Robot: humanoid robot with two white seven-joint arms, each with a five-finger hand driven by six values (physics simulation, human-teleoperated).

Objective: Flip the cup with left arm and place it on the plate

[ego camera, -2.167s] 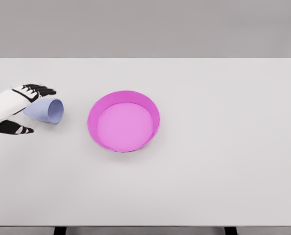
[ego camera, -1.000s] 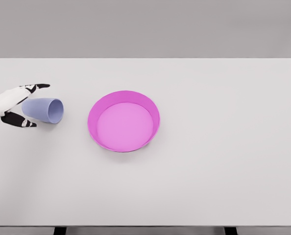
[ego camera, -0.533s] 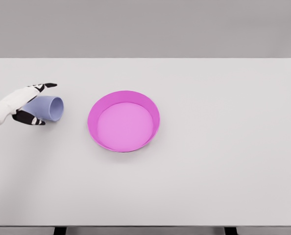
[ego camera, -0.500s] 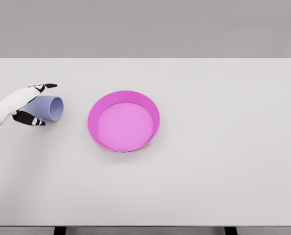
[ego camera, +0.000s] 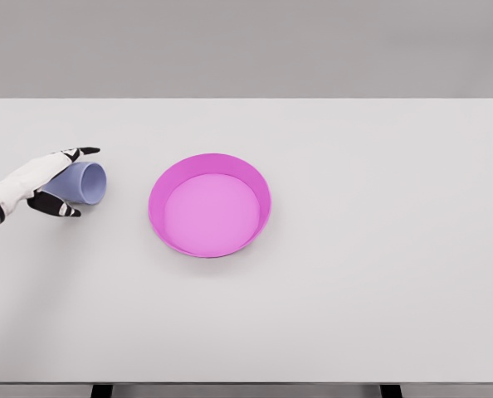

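**Mia:** Where is the cup?

**Ben:** It lies on its side on the white counter, over at nine o'clock from the pink plate. Its open mouth points toward the plate. The two are near each other but not touching.

**Mia:** Is the left hand holding it?

**Ben:** It reaches in from the left edge. The fingers lie over the top of the cup and the thumb sits low on the near side. They wrap around the closed end. I cannot tell if they squeeze it yet, so I would not call it a real hold.

**Mia:** What could go wrong?

**Ben:** The cup is round, so it can roll. If the hand pushes before it grips, I think the cup could roll away toward twelve o'clock or bump the plate.

**Mia:** Anything else?

**Ben:** The hand only has the narrow end. If the grip is weak, the cup could slip out when it gets turned up. The right hand is not in the picture.
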